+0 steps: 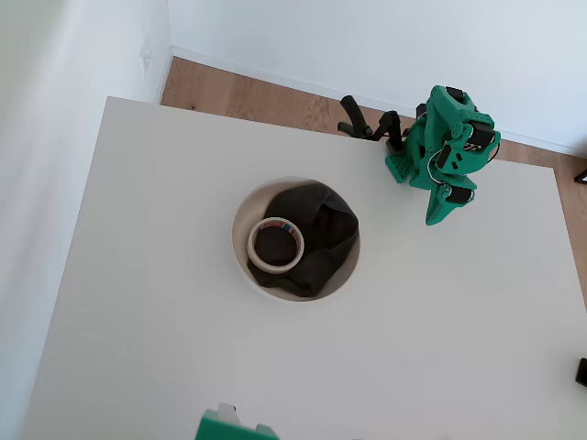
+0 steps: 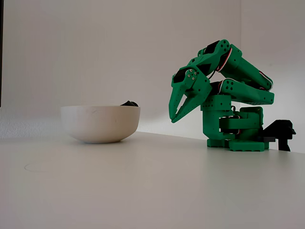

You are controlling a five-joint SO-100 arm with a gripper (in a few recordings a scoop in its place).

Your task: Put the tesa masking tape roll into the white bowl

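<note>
The tesa masking tape roll [image 1: 275,266] lies flat inside the white bowl [image 1: 237,243], resting on a dark cloth [image 1: 323,231], with red and blue print visible on its inner core. In the overhead view the bowl stands near the middle of the white table. From the side, in the fixed view, the bowl [image 2: 100,123] hides the roll and only a tip of the cloth [image 2: 128,103] pokes above the rim. My green gripper [image 1: 437,216] [image 2: 174,118] is folded back by the arm's base, well to the right of the bowl, pointing down with its fingertips together and nothing held.
A black clamp [image 1: 362,124] [image 2: 281,131] sits at the table's back edge beside the arm's base. A green part [image 1: 229,427] juts in at the bottom edge of the overhead view. Wooden floor [image 1: 257,96] shows beyond the far table edge.
</note>
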